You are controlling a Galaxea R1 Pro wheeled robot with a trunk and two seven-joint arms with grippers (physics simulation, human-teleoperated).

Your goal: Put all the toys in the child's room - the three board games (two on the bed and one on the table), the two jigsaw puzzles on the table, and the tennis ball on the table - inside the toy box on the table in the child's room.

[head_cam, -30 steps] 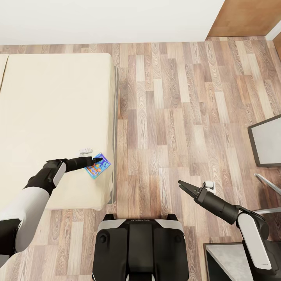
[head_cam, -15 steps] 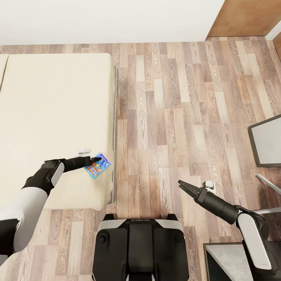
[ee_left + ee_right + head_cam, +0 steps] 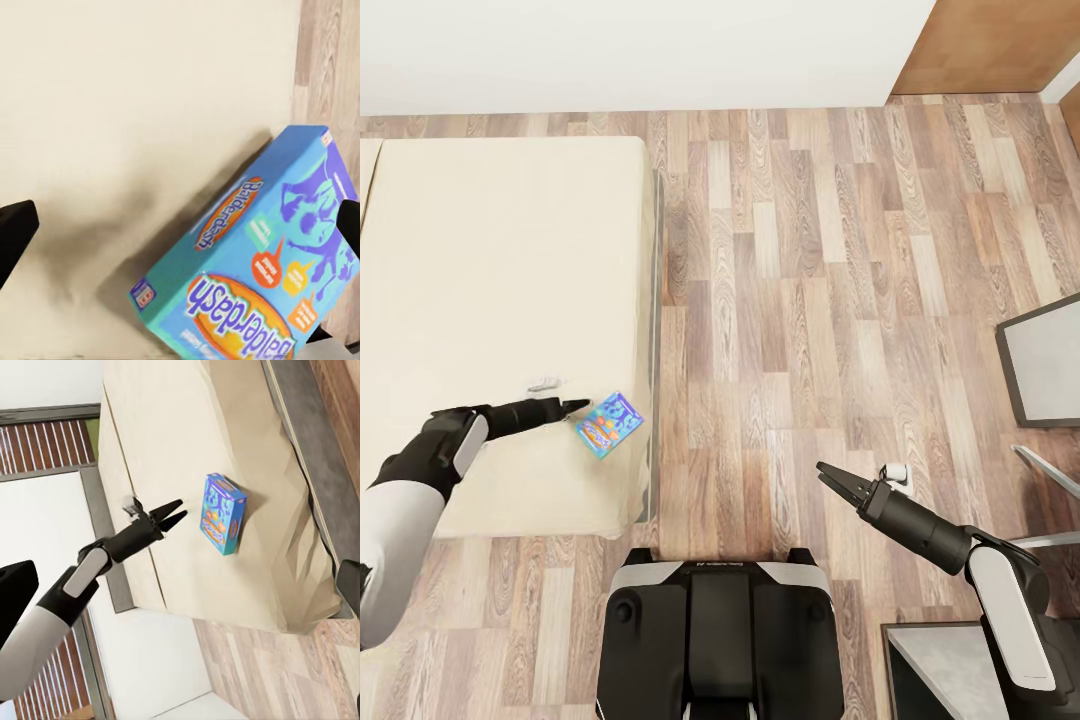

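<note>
Lying flat near the lower right corner of the beige bed [image 3: 500, 300], a small blue board game [image 3: 610, 423] sits left of centre in the head view, with the left gripper [image 3: 577, 406] just beside its upper left edge, apart from it and holding nothing. At lower right of that frame the right gripper [image 3: 834, 479] hangs over the wood-plank floor [image 3: 810, 280], fingers parted and empty, and a grey tabletop [image 3: 1050, 370] shows at the right edge.

From the left wrist view, the blue box [image 3: 255, 270] fills the lower right of the frame, its "Balderdash" lettering legible, its shadow falling on the mattress [image 3: 135, 112], with one black fingertip at each side edge, spread wide and clear of the box.

From the right wrist view, the left gripper [image 3: 174, 515] appears at centre, its two fingers splayed towards the box [image 3: 223, 513] lying a short way off on the bed [image 3: 180, 427].
</note>
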